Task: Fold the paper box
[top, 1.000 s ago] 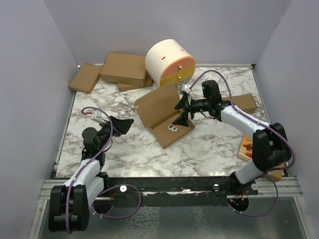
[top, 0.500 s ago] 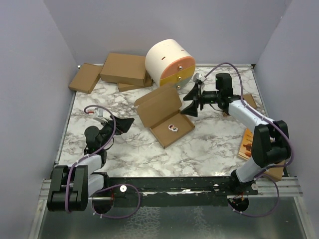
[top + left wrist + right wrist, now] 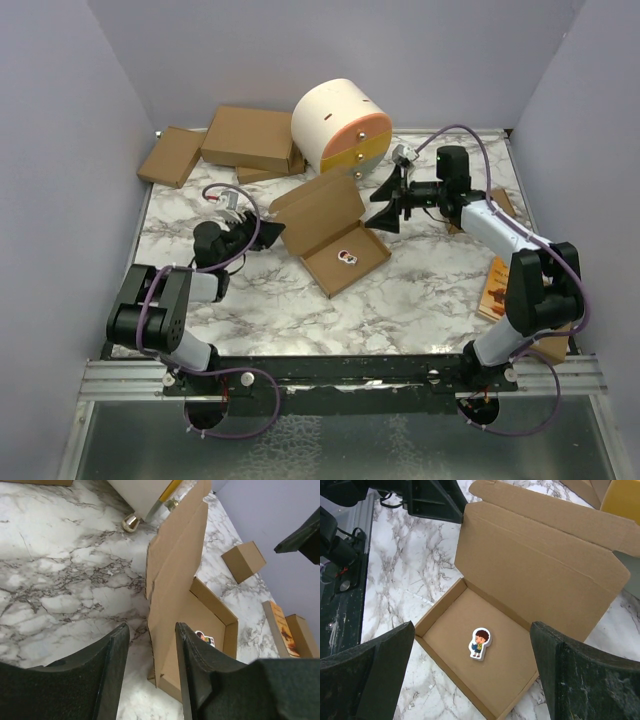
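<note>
The paper box (image 3: pixel 345 262) lies mid-table as a shallow brown tray, its lid (image 3: pixel 320 208) raised at the back left. A cartoon-boy sticker (image 3: pixel 480 642) lies inside the tray. My left gripper (image 3: pixel 263 236) hovers low just left of the box, jaws partly apart with the lid's side edge between them. In the left wrist view the left gripper (image 3: pixel 152 672) faces the lid's side edge (image 3: pixel 172 580). My right gripper (image 3: pixel 388 201) hangs wide open above the box's right corner. In the right wrist view the right gripper (image 3: pixel 472 630) looks down into the tray (image 3: pixel 436 611).
A white cylinder with orange and yellow fronts (image 3: pixel 340 125) stands behind the box. Brown cartons (image 3: pixel 250 137) lie stacked at the back left. A small carton (image 3: pixel 492 207) and a book (image 3: pixel 497 290) lie at the right edge.
My left arm has reached forward toward the box's left side and its jaws have narrowed. My right gripper has drawn back to the right.
</note>
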{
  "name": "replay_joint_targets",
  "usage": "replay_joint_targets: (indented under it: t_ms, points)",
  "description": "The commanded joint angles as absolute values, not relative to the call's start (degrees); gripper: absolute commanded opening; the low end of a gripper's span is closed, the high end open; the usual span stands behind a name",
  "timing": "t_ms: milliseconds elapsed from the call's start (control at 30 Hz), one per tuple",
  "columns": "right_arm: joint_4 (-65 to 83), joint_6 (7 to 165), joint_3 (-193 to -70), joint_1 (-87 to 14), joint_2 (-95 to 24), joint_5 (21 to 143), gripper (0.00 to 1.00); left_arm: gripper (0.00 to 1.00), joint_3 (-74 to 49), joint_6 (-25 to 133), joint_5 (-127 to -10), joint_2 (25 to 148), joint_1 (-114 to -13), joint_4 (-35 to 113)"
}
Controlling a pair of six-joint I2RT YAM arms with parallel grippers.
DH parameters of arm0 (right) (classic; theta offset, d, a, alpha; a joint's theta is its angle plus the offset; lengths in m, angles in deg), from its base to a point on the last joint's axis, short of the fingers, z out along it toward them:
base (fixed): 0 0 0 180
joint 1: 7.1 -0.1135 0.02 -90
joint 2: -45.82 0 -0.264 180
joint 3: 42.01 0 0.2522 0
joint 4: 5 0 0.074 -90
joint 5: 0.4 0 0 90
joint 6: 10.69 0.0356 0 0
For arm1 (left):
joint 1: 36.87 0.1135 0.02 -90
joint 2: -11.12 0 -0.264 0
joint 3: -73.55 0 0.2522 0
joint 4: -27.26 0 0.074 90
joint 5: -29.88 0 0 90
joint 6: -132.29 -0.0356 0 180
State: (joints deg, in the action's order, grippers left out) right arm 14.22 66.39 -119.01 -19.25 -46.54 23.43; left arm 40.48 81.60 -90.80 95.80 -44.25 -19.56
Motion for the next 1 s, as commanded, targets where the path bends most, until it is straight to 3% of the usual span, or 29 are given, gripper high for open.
replay_joint_targets:
  t_ms: [0, 200, 333, 533, 967]
  points:
    - [12.68, 67.25, -118.79, -18.2, -46.53, 21.45, 0.99, 0.41, 36.47, 78.18, -92.97, 99.63, -44.34, -21.72]
    - [12.89, 67.19, -119.01, -18.0, -47.1, 22.04, 0.99, 0.23, 34.65, 77.68, -94.81, 101.73, -44.35, -22.17]
    - [12.96, 68.31, -119.71, -17.6, -48.41, 22.83, 0.99, 0.0, 33.58, 75.54, -97.09, 103.0, -44.34, -22.41]
    - [18.06, 68.08, -124.13, -13.63, -54.17, 17.79, 0.88, 0.0, 35.4, 69.8, -102.61, 100.29, -44.34, -25.21]
    - [25.1, 57.85, -125.9, -12.04, -54.78, 23.16, 0.86, 0.0, 34.46, 70.21, -114.61, 100.33, -46.05, -31.4]
